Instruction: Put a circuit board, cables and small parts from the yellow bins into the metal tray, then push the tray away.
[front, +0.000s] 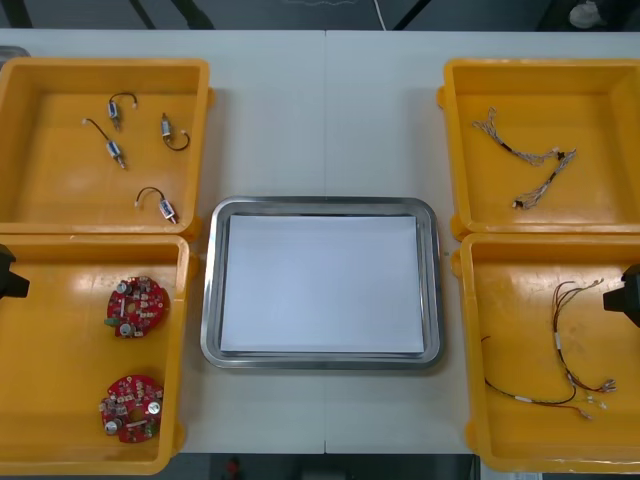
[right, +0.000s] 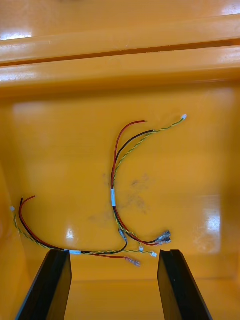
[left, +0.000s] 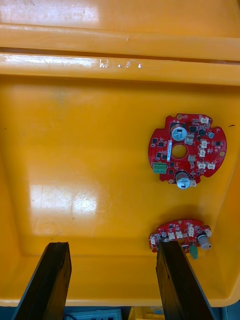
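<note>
Hovering spread left of the tray (front: 320, 208), the left gripper (left: 112, 246) should straddle one board (left: 187, 150) by its edge (right gripper (right: 112, 252) likewise spread).

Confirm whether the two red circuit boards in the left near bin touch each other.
Apart. The front view shows the farther circuit board and the nearer circuit board with bare floor of the yellow bin plainly between them.
</note>
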